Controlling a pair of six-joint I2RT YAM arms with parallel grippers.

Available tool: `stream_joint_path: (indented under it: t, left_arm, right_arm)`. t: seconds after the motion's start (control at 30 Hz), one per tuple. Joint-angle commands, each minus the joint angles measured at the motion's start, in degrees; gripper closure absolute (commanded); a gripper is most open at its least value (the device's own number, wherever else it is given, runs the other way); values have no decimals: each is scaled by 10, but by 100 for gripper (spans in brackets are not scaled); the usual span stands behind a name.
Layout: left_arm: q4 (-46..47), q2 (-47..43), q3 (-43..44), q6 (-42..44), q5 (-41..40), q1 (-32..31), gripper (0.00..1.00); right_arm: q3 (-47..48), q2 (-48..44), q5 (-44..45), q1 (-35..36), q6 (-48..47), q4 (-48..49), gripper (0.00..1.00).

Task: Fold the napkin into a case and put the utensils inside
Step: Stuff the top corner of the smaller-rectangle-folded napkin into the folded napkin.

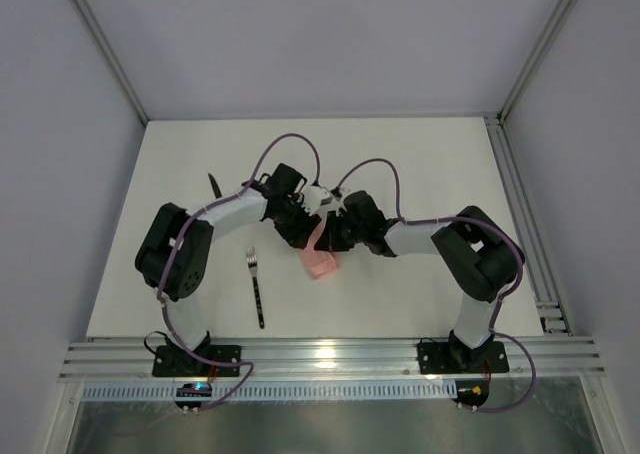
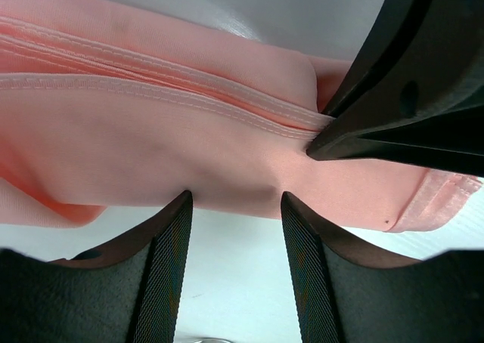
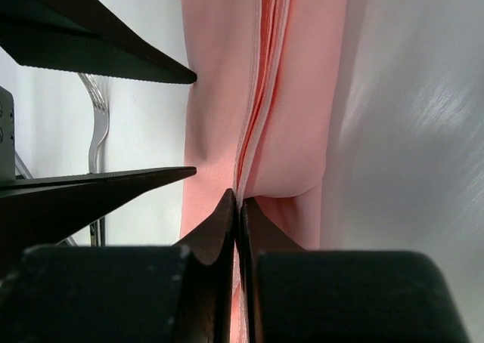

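Note:
The pale-pink napkin (image 1: 319,257) is folded into a narrow band, lying on the table beneath my two grippers. My right gripper (image 3: 240,199) is shut on the napkin's stitched hem (image 3: 253,131); it reaches onto the cloth from the right in the top view (image 1: 333,231). My left gripper (image 2: 236,199) is open, its fingertips (image 2: 181,203) at the cloth's (image 2: 189,146) lower edge, nothing between them; it also shows in the top view (image 1: 300,229). The fork (image 1: 256,286) lies left of the napkin. The black knife (image 1: 215,185) lies further back left.
The right gripper's dark fingers (image 2: 401,124) cross the left wrist view at right. The left gripper's fingers (image 3: 98,63) cross the right wrist view at left, with the fork's silvery neck (image 3: 97,124) behind them. An aluminium rail (image 1: 320,356) runs along the near table edge.

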Motion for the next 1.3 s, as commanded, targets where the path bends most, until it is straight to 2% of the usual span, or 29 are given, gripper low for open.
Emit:
stream_joint_path:
  t: [0.0,0.3,0.47,0.63,0.67,0.8,0.83,1.03,1.27]
  left_arm:
    - [-5,-42,24,3,23,4,47]
    - [-30,-56,28,-4,56,2,41]
    - [-25,-79,-5,-15,59,-9,38]
    - [13,-98,-43,-26,28,-36,33]
    - [20,-99,-55,-29,14,-38,29]
    - [51,-98,-69,-33,-2,-43,26]
    - [57,-98,-70,-37,-2,-43,20]
    - [110,-116,-92,-60,-24,-40,18]
    - [133,-101,-99,-42,-77,-33,18]
  right_arm:
    - [-6,-31,-9,4,-13,50,96]
    - [-6,-39,-19,4,16,97,96]
    - [-2,-30,-3,4,41,97,96]
    - [-17,-18,6,3,70,116,96]
    - [-20,-15,11,3,77,122,96]
    - [-28,10,19,4,121,186,96]
    - [-28,14,20,5,140,197,96]
    - [-27,19,62,16,161,212,96]
    - [-27,19,86,29,188,240,96]
